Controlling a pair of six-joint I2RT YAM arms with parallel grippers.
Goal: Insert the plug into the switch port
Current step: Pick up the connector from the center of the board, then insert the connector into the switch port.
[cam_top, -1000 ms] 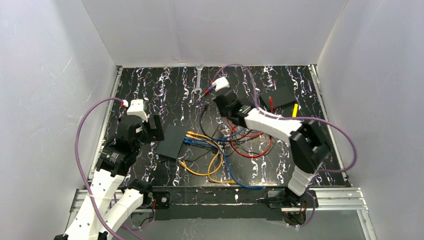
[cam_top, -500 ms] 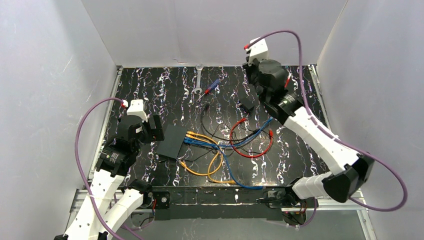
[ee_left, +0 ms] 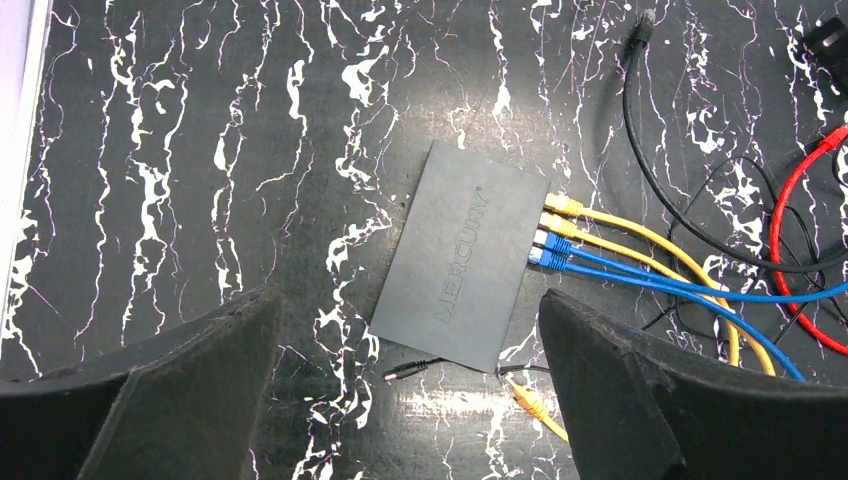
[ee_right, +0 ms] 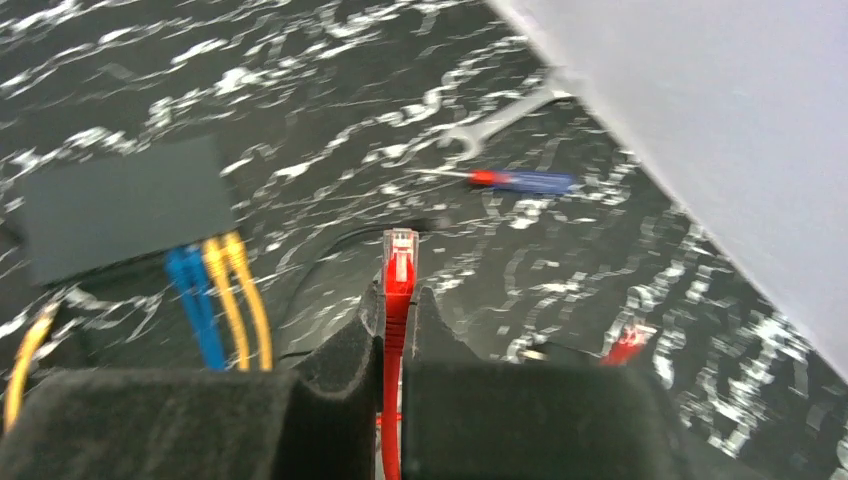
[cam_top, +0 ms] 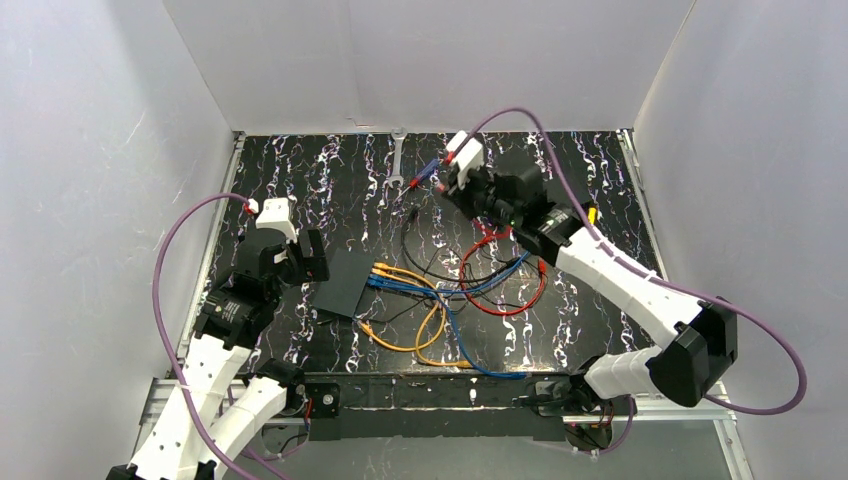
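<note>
The switch [ee_left: 460, 255] is a flat matte-black box lying on the marbled table, with yellow and blue cables plugged into its right edge. It also shows at the left of the right wrist view as the switch [ee_right: 125, 205] and from above as the switch [cam_top: 340, 283]. My left gripper [ee_left: 407, 300] hovers over it, open wide, its fingers either side and clear of it. My right gripper [ee_right: 398, 300] is shut on the red plug [ee_right: 399, 262], whose clear tip sticks out past the fingertips, in the air. From above, the right gripper [cam_top: 452, 190] is at the back centre, right of the switch.
A wrench [cam_top: 397, 160] and a red-and-blue screwdriver [cam_top: 422, 175] lie at the back. Red, black, yellow and blue cables [cam_top: 480, 290] tangle mid-table. A black barrel plug [ee_left: 405, 372] and a loose yellow plug [ee_left: 530, 400] lie by the switch's near edge. White walls enclose the table.
The right arm swung to the back right corner, then came back left and lower toward the table's middle with the red plug. The left arm has stayed still.
</note>
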